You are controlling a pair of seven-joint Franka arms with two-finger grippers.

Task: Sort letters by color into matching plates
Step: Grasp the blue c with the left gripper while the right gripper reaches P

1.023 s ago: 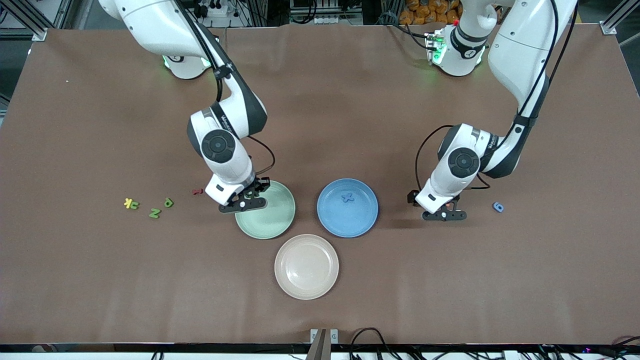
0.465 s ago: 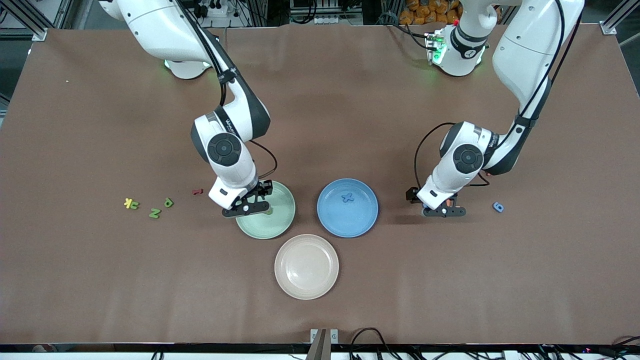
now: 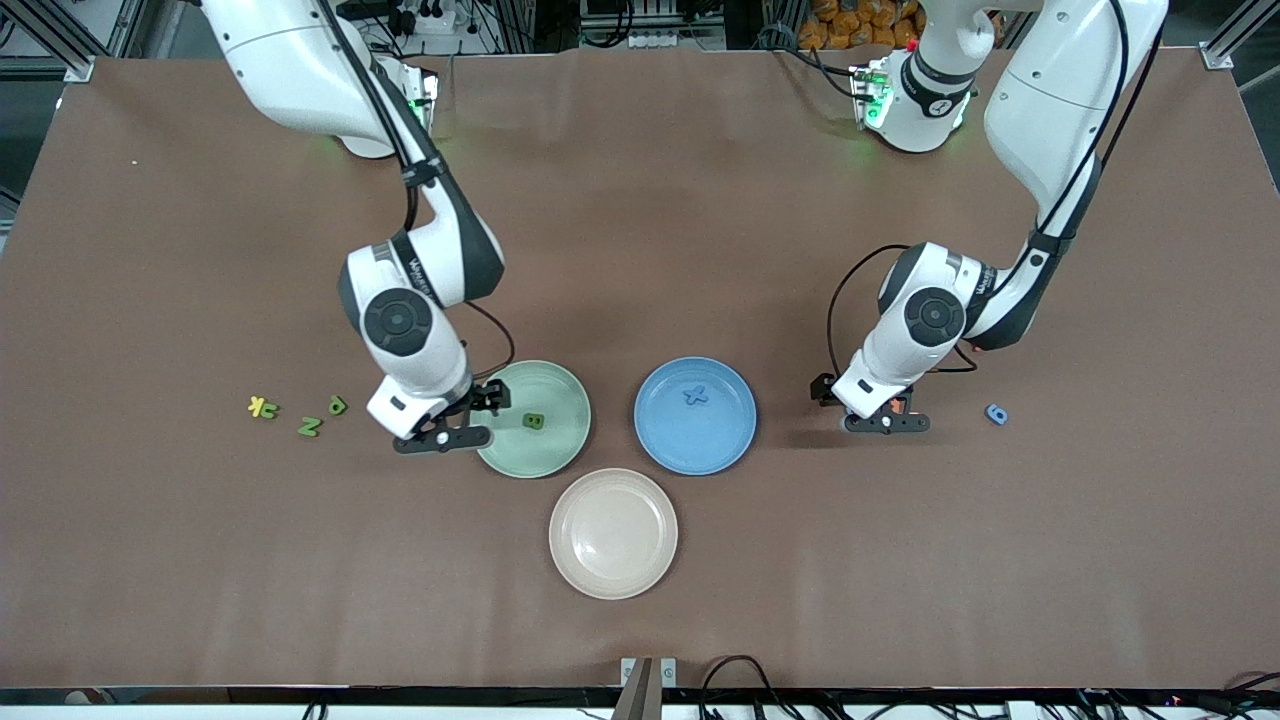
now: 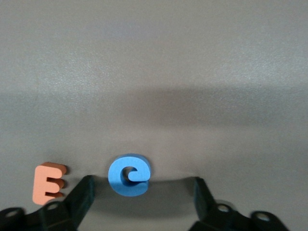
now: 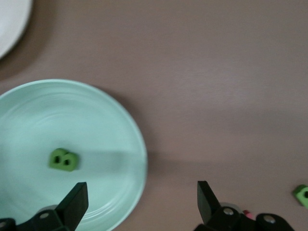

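The right hand, fingers spread and empty, hangs at the matte green plate's rim; a chunky green B lies inside. The left hand, open, straddles a rounded blue e on the brown bench, an orange E just beside. The blue plate holds a blue X.

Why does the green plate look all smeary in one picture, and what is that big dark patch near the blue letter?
Right wrist view: the pale green plate and the green letter B show streaky motion blur. Left wrist view: the blue letter e and orange letter E look crisp; a soft wide shadow lies across the table above them. Front view: even lighting, with only a faint sheen on the beige plate.
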